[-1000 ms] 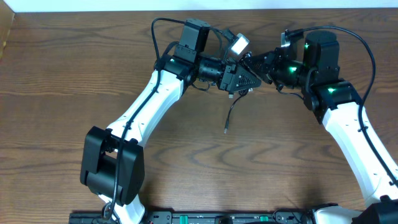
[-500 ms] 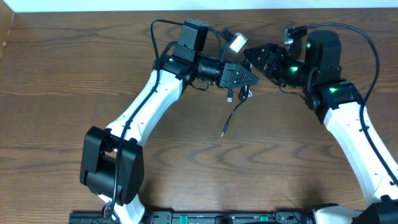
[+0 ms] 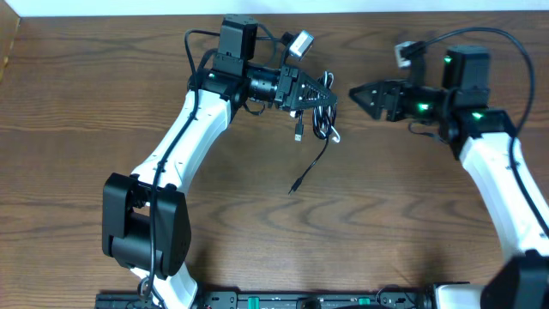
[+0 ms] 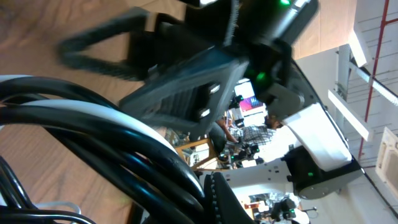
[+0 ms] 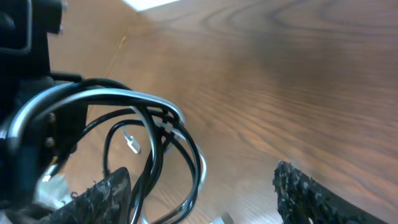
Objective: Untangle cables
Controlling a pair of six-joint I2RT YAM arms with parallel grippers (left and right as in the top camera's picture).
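My left gripper (image 3: pixel 325 99) is shut on the tangled cables (image 3: pixel 320 123) at the back of the table. Black and white loops hang below it. One black tail runs down to a plug (image 3: pixel 293 186) above the wood, and a shorter plug end (image 3: pixel 298 133) dangles. In the left wrist view the black and white cables (image 4: pixel 106 134) fill the lower left of the frame beside one dark finger (image 4: pixel 219 198). My right gripper (image 3: pixel 360 92) stands open to the right of the bundle, apart from it. In the right wrist view the cable loops (image 5: pixel 163 134) lie ahead of the open gripper (image 5: pixel 202 200), nearer its left finger (image 5: pixel 102 198).
The wooden table (image 3: pixel 386 215) spreads in front of both arms. Its back edge (image 3: pixel 360 12) runs close behind the grippers. Thick black arm cables (image 3: pixel 497 43) arch over the right arm.
My right gripper has opened, let go of the cables and drawn back to the right. My left arm has shut on the bundle and carried it left, dragging the black tail.
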